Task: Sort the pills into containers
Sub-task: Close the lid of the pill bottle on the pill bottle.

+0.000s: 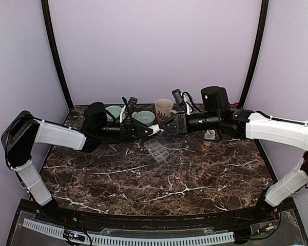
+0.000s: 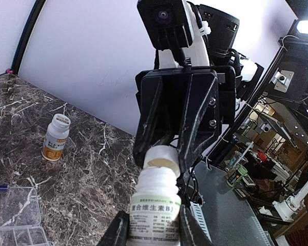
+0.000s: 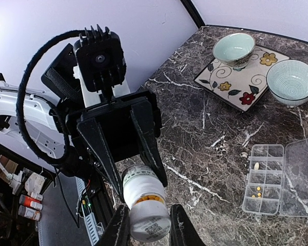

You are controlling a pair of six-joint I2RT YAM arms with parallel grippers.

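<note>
My left gripper (image 1: 148, 131) is shut on a white pill bottle (image 2: 153, 204) with a green-edged label and holds it level above the table. My right gripper (image 1: 162, 127) faces it and is shut on the bottle's white cap (image 3: 150, 221). The cap (image 2: 162, 159) sits slightly off the neck. Yellow pills (image 3: 150, 197) show in the gap. The clear organiser box (image 1: 156, 150) lies open on the table just below, its lid (image 3: 300, 174) flat beside it. A few small pills lie in its compartments (image 3: 257, 190).
An amber bottle with a white cap (image 1: 209, 141) stands right of the box. Two pale green bowls (image 3: 234, 48) (image 3: 291, 81), a flowered plate (image 3: 235, 88) and a mug (image 1: 164, 108) stand at the back. The marble table (image 1: 143, 184) spreads toward me.
</note>
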